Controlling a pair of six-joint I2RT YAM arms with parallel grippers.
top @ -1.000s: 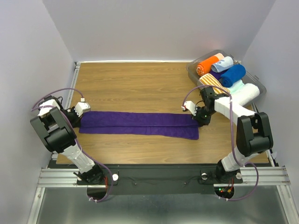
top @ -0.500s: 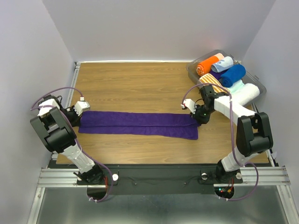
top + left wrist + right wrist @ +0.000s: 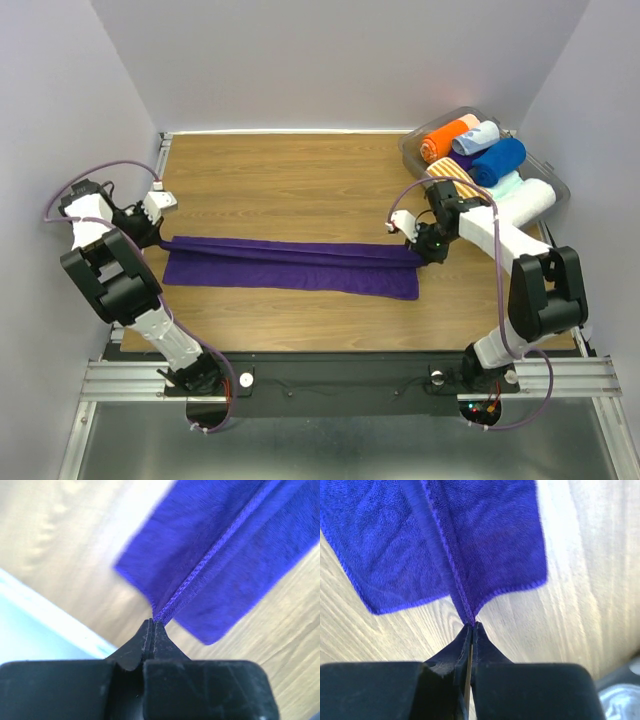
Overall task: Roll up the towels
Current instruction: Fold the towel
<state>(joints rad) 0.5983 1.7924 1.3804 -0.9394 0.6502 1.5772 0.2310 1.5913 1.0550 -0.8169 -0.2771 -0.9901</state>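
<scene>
Wooden worktop (image 3: 300,180) lies under both my arms. My left claw (image 3: 152,622) is clenched on the purple towel (image 3: 290,265) at one short end and my right claw (image 3: 471,625) on the other, each pinching only a thin ridge of cloth at its very tips. If I pull apart too hard, I judge an end slips free. Between them the towel stretches flat, unrolled.
</scene>
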